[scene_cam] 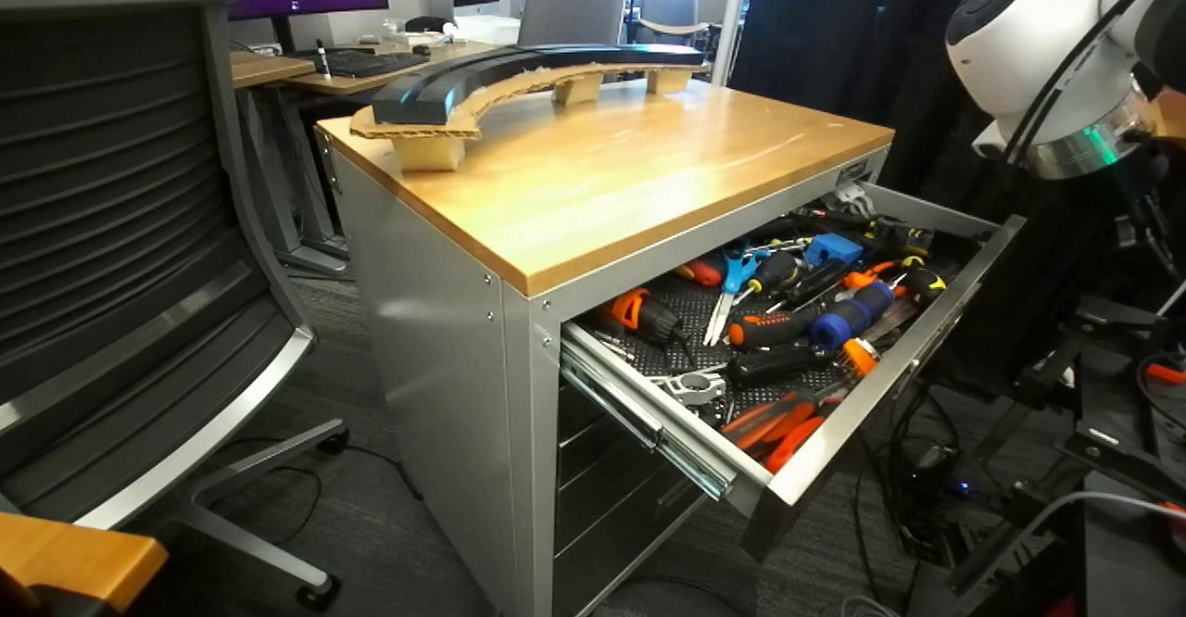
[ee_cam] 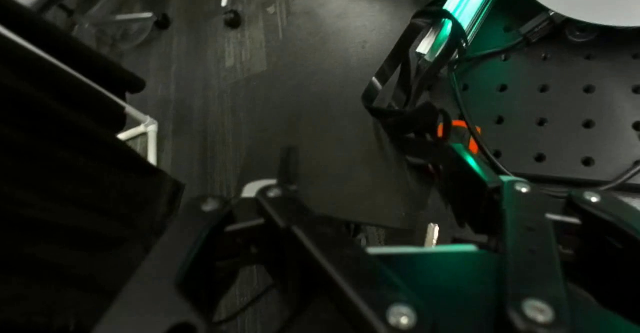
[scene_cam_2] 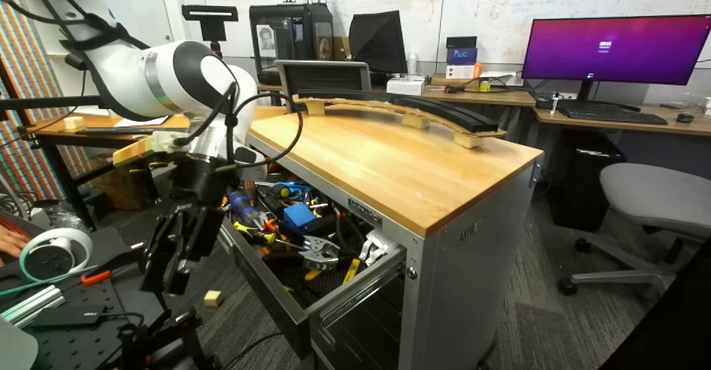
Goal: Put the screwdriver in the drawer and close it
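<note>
Over at eight o'clock from the middle of an exterior view, the claw (scene_cam_2: pixel 165 281) hangs pointing down, outside the drawer (scene_cam_2: pixel 356 282) and apart from its front. Its jaws stand wide, and I can make out nothing between them. From the claw, look toward two o'clock: what I take for the screwdriver (scene_cam_2: pixel 254 231) lies inside the drawer, close to its front edge. Another yellow-and-black handle (scene_cam: pixel 776 271) shares that drawer, so I wouldn't swear to it. Next comes the drawer itself, at seven o'clock, pulled well out and crowded with tools (scene_cam_2: pixel 319 252), a blue block (scene_cam_2: pixel 299 214) among them. Farther right, the wooden table (scene_cam_2: pixel 377 161) on top of the cabinet (scene_cam_2: pixel 472 281) carries a long black curved piece (scene_cam_2: pixel 408 103) at one o'clock.

As I read it, the putting-in is done and the closing is the step in hand, with the push not yet begun. For that, the claw ought to meet the drawer's front near its middle and shove toward two o'clock, straight along the runners (scene_cam: pixel 693 469). Narrowing the jaws first would likely give a firmer knuckle to push with. Pressing far to either end could make it bind, and a tool standing proud might catch under the table's edge.
</note>
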Robot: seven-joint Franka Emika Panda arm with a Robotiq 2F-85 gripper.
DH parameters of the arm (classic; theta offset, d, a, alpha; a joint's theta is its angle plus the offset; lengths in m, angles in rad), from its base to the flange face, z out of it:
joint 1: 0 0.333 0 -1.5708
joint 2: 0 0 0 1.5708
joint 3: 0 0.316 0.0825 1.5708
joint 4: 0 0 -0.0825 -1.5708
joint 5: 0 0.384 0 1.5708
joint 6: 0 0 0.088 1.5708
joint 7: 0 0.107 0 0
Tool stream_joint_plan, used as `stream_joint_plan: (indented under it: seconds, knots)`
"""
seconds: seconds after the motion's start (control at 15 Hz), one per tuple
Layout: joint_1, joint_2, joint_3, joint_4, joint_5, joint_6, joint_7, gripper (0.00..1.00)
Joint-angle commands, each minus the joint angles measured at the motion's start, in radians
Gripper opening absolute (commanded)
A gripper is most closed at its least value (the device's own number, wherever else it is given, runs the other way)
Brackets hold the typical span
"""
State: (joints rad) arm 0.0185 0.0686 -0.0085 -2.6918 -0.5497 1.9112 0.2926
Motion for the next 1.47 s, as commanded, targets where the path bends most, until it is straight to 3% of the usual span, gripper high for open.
stream_joint_plan:
  seconds: [0.0,0.33,0.6,0.87,1.13,1.4]
  knots:
    - [-0.071,-0.013,-0.062,0.022,0.092,0.039,-0.047,0.42]
    - [-0.113,0.022,-0.088,0.098,0.339,0.110,-0.115,0.05]
    - [-0.113,0.033,-0.081,0.108,0.538,0.259,-0.114,0.04]
    - [-0.113,0.075,-0.075,0.099,0.699,0.517,-0.127,0.06]
    - [-0.090,0.081,-0.076,0.079,0.660,0.688,-0.046,0.06]
    - [-0.031,0.177,-0.095,0.147,0.530,0.842,0.121,0.06]
